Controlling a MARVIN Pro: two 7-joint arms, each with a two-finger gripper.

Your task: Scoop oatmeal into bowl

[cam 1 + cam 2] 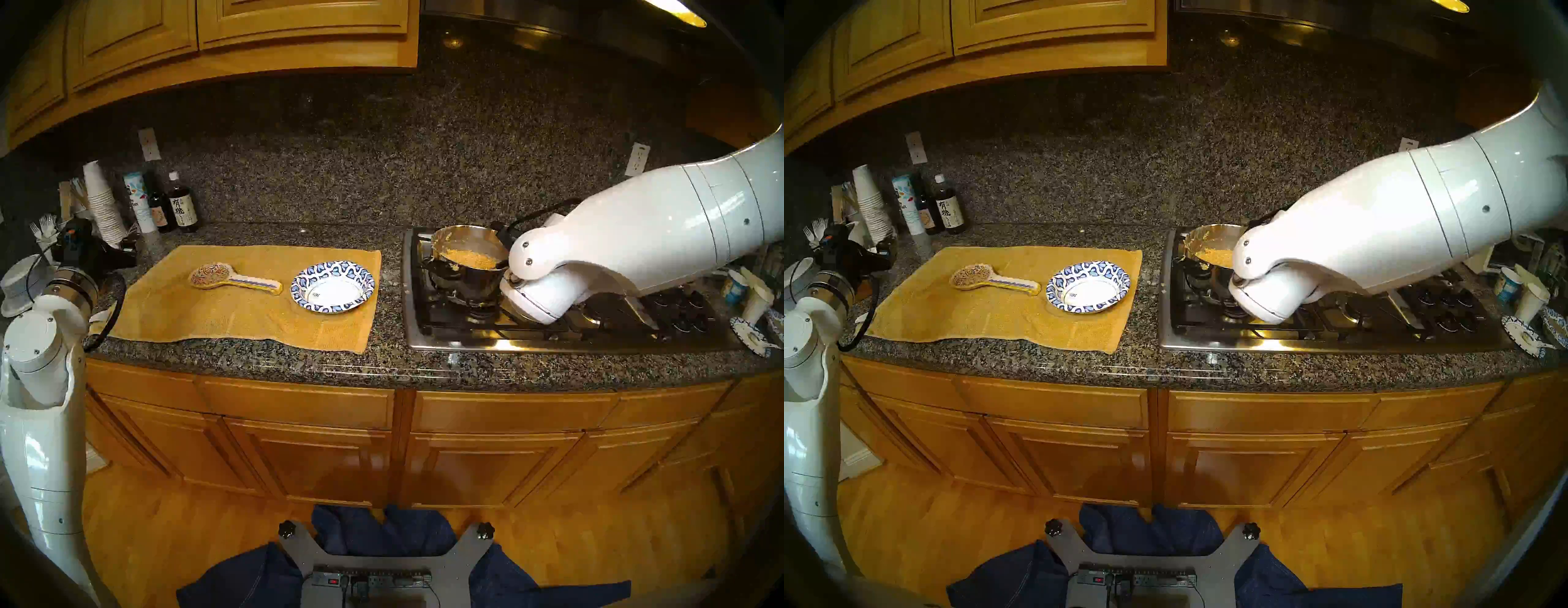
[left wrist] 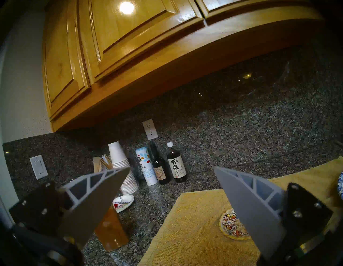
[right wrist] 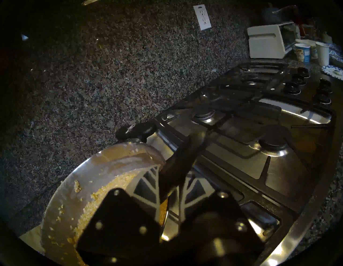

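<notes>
The oatmeal point(image 1: 469, 257) point(image 3: 89, 209) lies tan and grainy in a steel pot point(image 1: 462, 282) point(image 3: 111, 167) on the stove's left burner. A black utensil handle point(image 3: 187, 154) sticks out of the pot toward the right. My right gripper point(image 3: 174, 178) is at the pot's right rim, shut on that handle; the utensil's scoop end is hidden. The bowl point(image 1: 339, 269) point(image 1: 1089, 269), blue-and-white rimmed and empty, sits on the yellow towel point(image 1: 212, 314) left of the stove. My left gripper point(image 2: 171, 168) hangs open over the counter's far left, holding nothing.
A colourful ceramic spoon rest point(image 1: 235, 278) lies on the towel left of the bowl. Stacked paper cups point(image 1: 102, 204), a salt canister and dark bottles point(image 1: 182, 208) stand at the back left. Cups and a patterned plate point(image 1: 751, 335) crowd the counter right of the stove.
</notes>
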